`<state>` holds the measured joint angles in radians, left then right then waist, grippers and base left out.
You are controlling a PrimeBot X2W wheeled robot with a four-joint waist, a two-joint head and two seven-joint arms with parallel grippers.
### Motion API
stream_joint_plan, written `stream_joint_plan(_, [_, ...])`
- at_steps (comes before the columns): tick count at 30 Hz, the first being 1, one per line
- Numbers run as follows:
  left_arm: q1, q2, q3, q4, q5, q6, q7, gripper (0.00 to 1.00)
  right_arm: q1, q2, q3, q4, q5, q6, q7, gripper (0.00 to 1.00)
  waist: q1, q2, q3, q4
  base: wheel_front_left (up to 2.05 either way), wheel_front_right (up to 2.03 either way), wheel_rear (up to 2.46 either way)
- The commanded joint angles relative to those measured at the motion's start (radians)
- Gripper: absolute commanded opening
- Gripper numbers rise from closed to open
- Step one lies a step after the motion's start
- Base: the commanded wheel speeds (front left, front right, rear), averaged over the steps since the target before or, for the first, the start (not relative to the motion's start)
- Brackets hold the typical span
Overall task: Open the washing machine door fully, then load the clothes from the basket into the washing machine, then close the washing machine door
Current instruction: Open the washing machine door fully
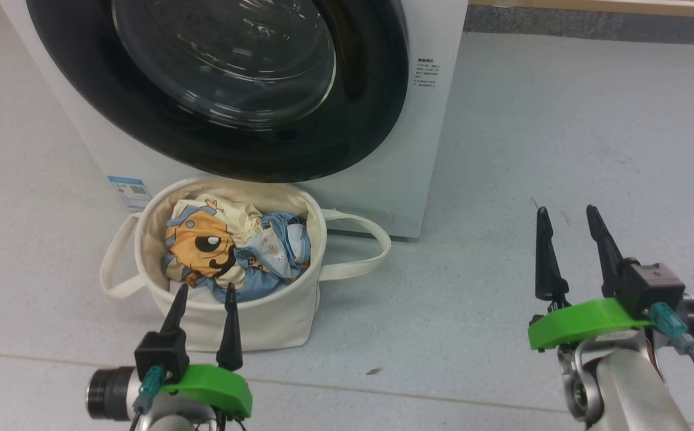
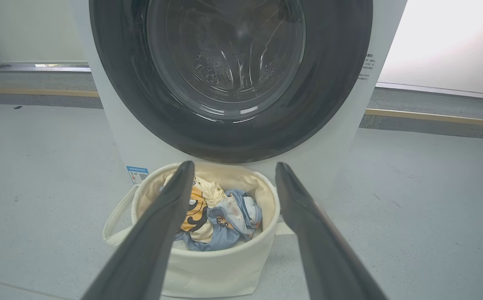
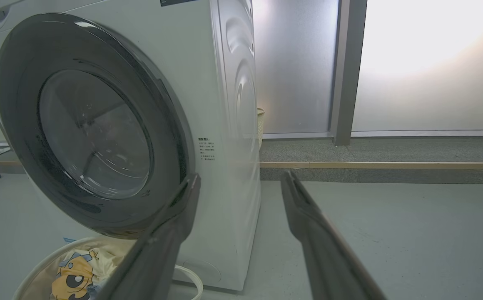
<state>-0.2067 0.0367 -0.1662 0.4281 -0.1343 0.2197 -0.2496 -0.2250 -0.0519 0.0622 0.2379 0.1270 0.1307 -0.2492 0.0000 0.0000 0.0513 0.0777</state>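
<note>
The washing machine door point(image 1: 221, 90) is shut, straight ahead of the left end effector point(image 1: 206, 287) and above the basket point(image 1: 263, 329) of clothes point(image 1: 203, 245). The right end effector point(image 1: 566, 209) stands off right, likely nearer the door's right edge. Both are spread and empty.

White washing machine point(image 1: 431, 149) with a glossy black door point(image 1: 84, 108) rim around clear glass, and a blue sticker point(image 1: 127, 188). Cream basket point(image 1: 263, 323) holds clothes point(image 1: 215, 245): light blue with tiny orange prints, and cream with an orange cartoon face. Pale grey speckled floor point(image 1: 562, 120)
</note>
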Motion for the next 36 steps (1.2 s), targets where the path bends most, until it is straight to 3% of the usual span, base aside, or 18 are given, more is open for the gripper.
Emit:
stream_joint_plan(1, [-0.039, 0.014, 0.027, -0.027, -0.006, 0.002, -0.012, 1.00, -0.027, 0.002, 0.023, -0.034, 0.008, 0.000, -0.013, 1.00, 0.0000, 0.0000, 0.001, 0.000, 0.00, 0.00, 0.00])
stream_joint_plan(9, [-0.046, 0.014, 0.017, -0.024, -0.016, 0.002, -0.012, 1.00, -0.041, 0.002, 0.032, -0.025, 0.025, 0.000, -0.013, 1.00, 0.0000, 0.0000, 0.022, 0.004, 0.00, 0.00, 0.00])
stream_joint_plan(10, [-0.048, 0.014, 0.015, -0.024, -0.016, 0.002, -0.012, 1.00, -0.046, 0.002, 0.035, -0.023, 0.029, 0.000, -0.013, 0.14, 0.0000, 0.0000, 0.028, 0.006, 0.00, 0.00, 0.00])
stream_joint_plan(11, [-0.050, 0.014, 0.014, -0.024, -0.017, 0.001, -0.012, 1.00, -0.051, 0.002, 0.035, -0.019, 0.044, 0.000, -0.013, 0.00, 0.0000, 0.0000, 0.033, 0.007, 0.00, 0.00, 0.00])
stream_joint_plan(16, [-0.067, 0.014, 0.007, -0.027, -0.018, 0.000, -0.012, 1.00, -0.109, 0.002, 0.040, 0.044, 0.257, 0.000, -0.013, 0.00, 0.0000, 0.0000, 0.071, 0.014, 0.00, 0.00, 0.00])
stream_joint_plan(21, [-0.093, 0.014, -0.009, -0.034, -0.026, 0.001, -0.012, 1.00, -0.255, 0.002, 0.093, 0.203, 0.645, 0.000, 0.005, 0.00, 0.0000, 0.0000, 0.142, 0.026, 0.00, 0.00, 0.00])
stream_joint_plan(24, [-0.120, 0.014, -0.023, -0.042, -0.032, 0.004, -0.012, 1.00, -0.386, 0.002, 0.091, 0.261, 0.831, 0.000, 0.074, 0.00, 0.0000, 0.0000, 0.209, 0.033, 0.00, 0.00, 0.00])
stream_joint_plan(34, [-0.230, 0.014, -0.084, -0.082, -0.084, 0.027, -0.012, 1.00, -0.725, -0.034, 0.014, 0.355, 1.152, 0.000, 0.343, 0.00, 0.0000, 0.0000, 0.417, 0.087, 0.00, 0.00, 0.00])
stream_joint_plan(36, [-0.258, 0.014, -0.103, -0.090, -0.100, 0.035, -0.012, 1.00, -0.804, -0.043, -0.013, 0.364, 1.247, 0.000, 0.438, 0.00, 0.0000, 0.0000, 0.465, 0.105, 0.00, 0.00, 0.00])
